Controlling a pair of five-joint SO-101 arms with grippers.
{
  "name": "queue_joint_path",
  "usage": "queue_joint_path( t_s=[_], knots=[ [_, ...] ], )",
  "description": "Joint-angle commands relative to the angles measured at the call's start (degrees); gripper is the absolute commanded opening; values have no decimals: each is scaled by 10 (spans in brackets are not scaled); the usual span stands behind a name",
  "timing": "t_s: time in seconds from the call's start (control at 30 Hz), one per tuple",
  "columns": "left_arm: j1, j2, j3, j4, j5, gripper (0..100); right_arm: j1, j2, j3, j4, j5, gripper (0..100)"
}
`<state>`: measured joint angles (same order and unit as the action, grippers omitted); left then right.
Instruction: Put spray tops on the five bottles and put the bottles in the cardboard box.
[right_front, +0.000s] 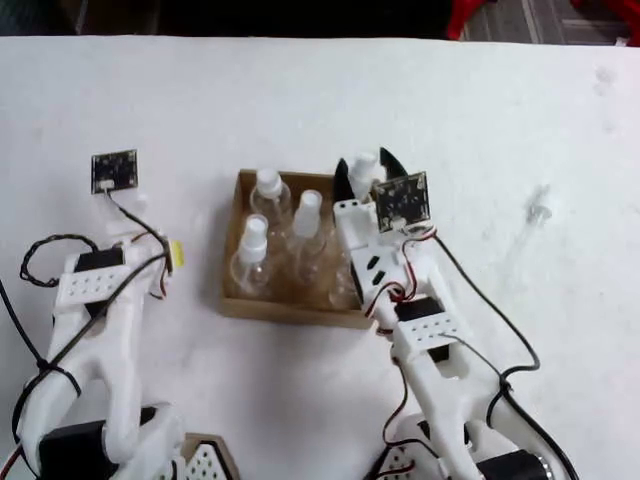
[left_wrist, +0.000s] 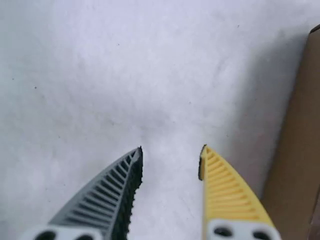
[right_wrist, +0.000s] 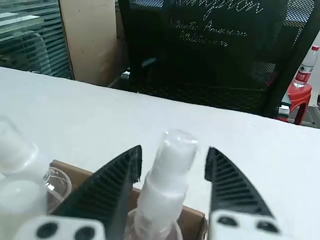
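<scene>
On the white table (right_front: 480, 120), the brown cardboard box (right_front: 290, 308) is stocked with clear white-capped bottles (right_front: 253, 250). The right gripper (right_wrist: 173, 148) is held open astride a corner bottle (right_wrist: 169, 167), probably to grasp it; the left gripper (left_wrist: 171, 148) is parked open alongside.

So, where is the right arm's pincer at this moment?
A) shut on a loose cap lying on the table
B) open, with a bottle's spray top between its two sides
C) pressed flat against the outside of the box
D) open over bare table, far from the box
B: the right pincer stands open with the spray top of a bottle in its gap, at the box.
</scene>
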<state>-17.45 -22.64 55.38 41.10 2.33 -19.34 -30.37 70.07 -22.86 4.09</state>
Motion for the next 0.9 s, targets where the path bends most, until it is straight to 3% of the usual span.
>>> queue_joint_path(
  t_s=[0.0, 0.33, 0.53, 0.87],
  knots=[
    [7, -6, -5, -10, -8, 177, -7, -15, -21, 3, -4, 184],
    [7, -6, -5, -10, -8, 177, -8, -66, -17, 9, -4, 180],
    [7, -6, -5, -10, -8, 177, -8, -107, -21, 91, -5, 180],
    [7, -6, -5, -10, -8, 177, -38, -109, -21, 90, -4, 180]
  ],
)
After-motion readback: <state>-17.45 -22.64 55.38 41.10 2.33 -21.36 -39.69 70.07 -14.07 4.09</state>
